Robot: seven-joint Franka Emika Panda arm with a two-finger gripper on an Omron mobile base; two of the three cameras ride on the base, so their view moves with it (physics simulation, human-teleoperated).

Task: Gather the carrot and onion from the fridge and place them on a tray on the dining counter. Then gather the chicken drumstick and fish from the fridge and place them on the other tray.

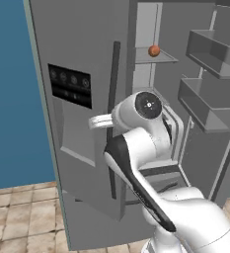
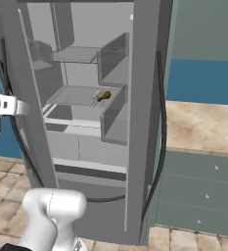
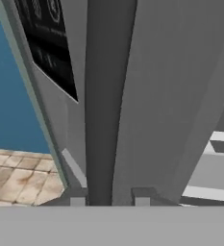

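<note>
My gripper [image 3: 109, 198] is at the partly open left fridge door [image 1: 82, 148], its two tips on either side of the dark vertical door handle [image 3: 103, 96] and open around it. From the left base view the hand [image 1: 109, 122] meets the handle [image 1: 115, 74] at mid height. The right fridge door is swung open. A round orange-brown onion [image 1: 154, 50] rests on an upper shelf. On a middle shelf lies a brown chicken drumstick [image 2: 103, 96]. Carrot, fish and trays are out of view.
A black dispenser panel [image 1: 70, 85] sits on the partly open left door, left of the handle. The open door's bins [image 1: 210, 104] jut out at the right. Beside the fridge, a counter with green drawers [image 2: 203, 162] stands to the right. Tiled floor [image 1: 18, 212] lies below.
</note>
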